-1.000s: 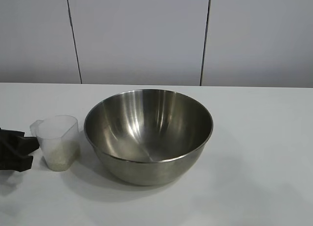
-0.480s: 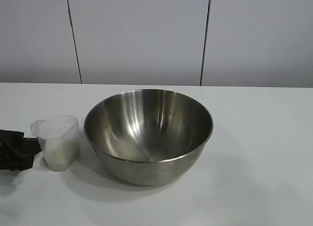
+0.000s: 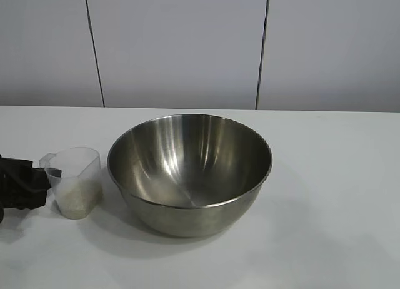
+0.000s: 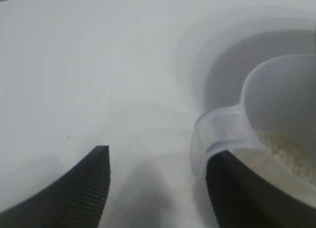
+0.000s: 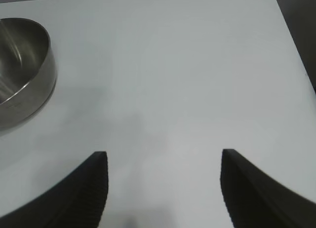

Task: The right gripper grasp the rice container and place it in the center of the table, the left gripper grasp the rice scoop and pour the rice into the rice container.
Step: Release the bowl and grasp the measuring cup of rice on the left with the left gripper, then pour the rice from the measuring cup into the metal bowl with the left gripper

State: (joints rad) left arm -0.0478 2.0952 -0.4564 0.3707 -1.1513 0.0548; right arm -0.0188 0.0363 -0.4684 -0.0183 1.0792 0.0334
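Now, in the exterior view, your steel mixing bowl [image 3: 190, 173] is sitting upright near the middle of the white tabletop [image 3: 337, 207], so the placing part looks done. Just beside it, toward the left arm's side, the frosted measuring cup [image 3: 74, 182] is standing upright with rice [image 3: 77, 196] filling its lower part. Your left gripper [image 3: 25, 184] is reaching in from the picture's edge, right up against the cup's handle side. Whether it is touching the cup, this view is not telling you.

Moving to the left wrist view, the fingers are standing apart and clamping nothing. One finger [image 4: 232, 188] is lying under or against the cup's looped handle [image 4: 215, 139], while the other is sitting well off over bare table. So the handle is lying at one side of the gap, not centred. You are probably best shifting sideways until the handle sits between both pads before you close, or the cup may skid or tip and spill grains. The bowl's wall is looming just to the right of the cup, so be lifting clear of the rim before tilting.

Turning to the right wrist view, your right gripper [image 5: 163, 188] is hanging with fingers apart, holding nothing, over bare table well clear of the bowl. Leaving it parked there looks sensible.
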